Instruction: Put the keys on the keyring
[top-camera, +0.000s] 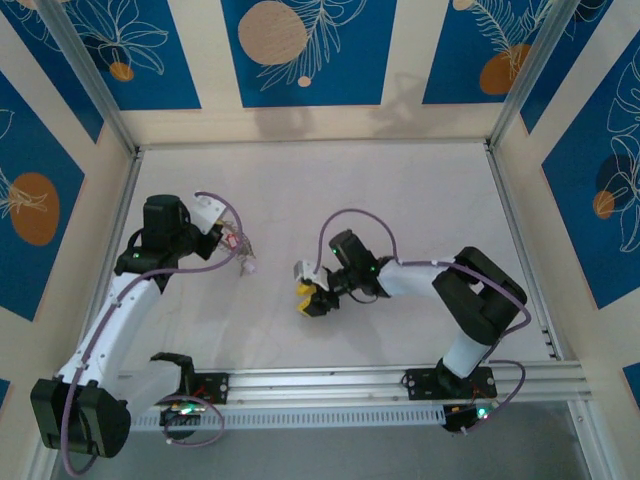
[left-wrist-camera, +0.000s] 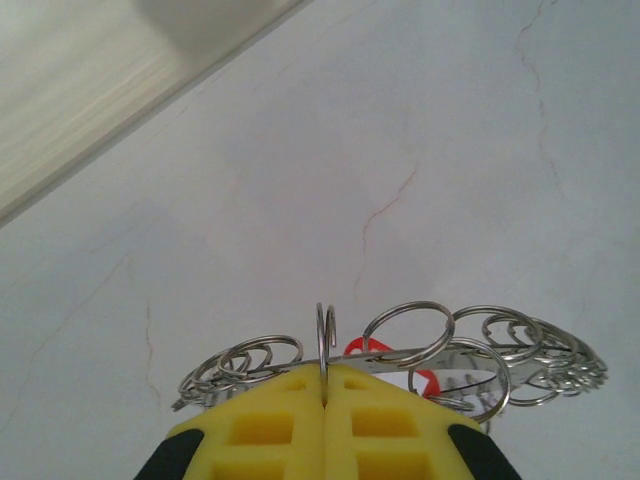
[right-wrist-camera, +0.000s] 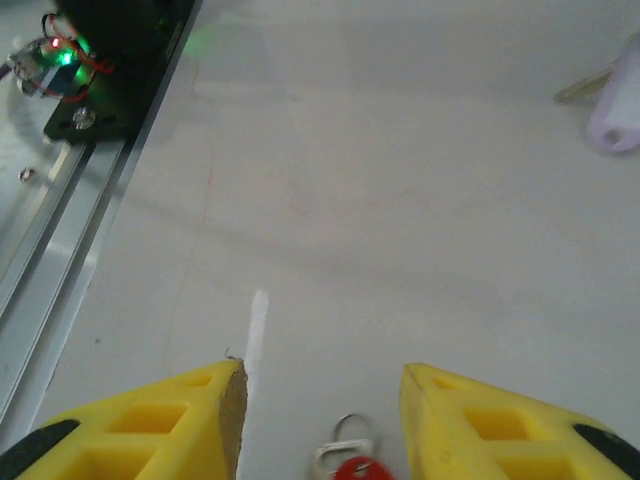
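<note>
Left wrist view: above the white table (left-wrist-camera: 420, 150), the left gripper (left-wrist-camera: 325, 385) is clamped on the keyring (left-wrist-camera: 405, 357), its cluster of loops stretching left to right. The right gripper (right-wrist-camera: 320, 400) stands apart around a red-headed key (right-wrist-camera: 352, 467), cropped at the frame edge.

keyring (left-wrist-camera: 390, 357): silver | key (right-wrist-camera: 355, 469): red head | walls (top-camera: 300, 50): blue, white leaves | table (top-camera: 400, 190): white

- Keyring (left-wrist-camera: 400, 350): lower arc hidden behind the closed left pincer (left-wrist-camera: 325, 390). A red piece (left-wrist-camera: 428, 380) sits behind its loops, its shape unclear. In the top view its detail is too small to make out.
- Red-headed key (right-wrist-camera: 352, 466), between the parted fingers of the right pincer (right-wrist-camera: 322, 385): cut off by the bottom edge.
- Pale lilac object (right-wrist-camera: 622, 110): blurred and cut off by the right edge.
- Slim item (right-wrist-camera: 582, 88) beside it: too blurred to identify.
</note>
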